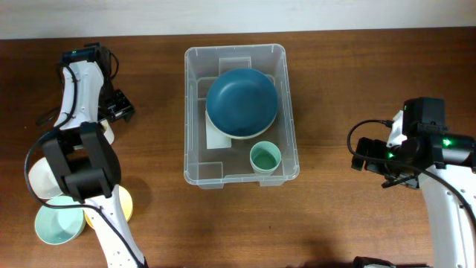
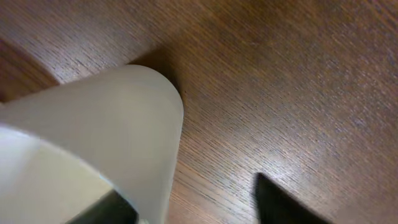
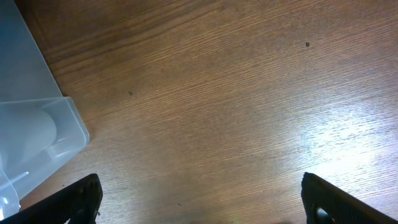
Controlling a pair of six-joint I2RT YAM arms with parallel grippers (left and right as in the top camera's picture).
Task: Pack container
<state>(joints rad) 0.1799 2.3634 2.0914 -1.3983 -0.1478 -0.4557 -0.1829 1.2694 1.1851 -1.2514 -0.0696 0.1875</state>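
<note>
Trouble sits at my left claw (image 2: pixel 194 208): it is spread astride the wall of the white cup (image 2: pixel 93 130), one finger seemingly inside, and not yet pinching. Closing off-centre on that thin rim could, I judge, tip the cup or skid it into the mint bowl (image 1: pixel 58 225) nearby. The container (image 1: pixel 236 49) sits mid-scene on the counter (image 1: pixel 335 74), well to the right, holding a blue dish (image 1: pixel 242 100) and a green cup (image 1: pixel 265 158), so free room looks tight. My right claw (image 3: pixel 200 193) hangs spread and empty beside its right wall
</note>
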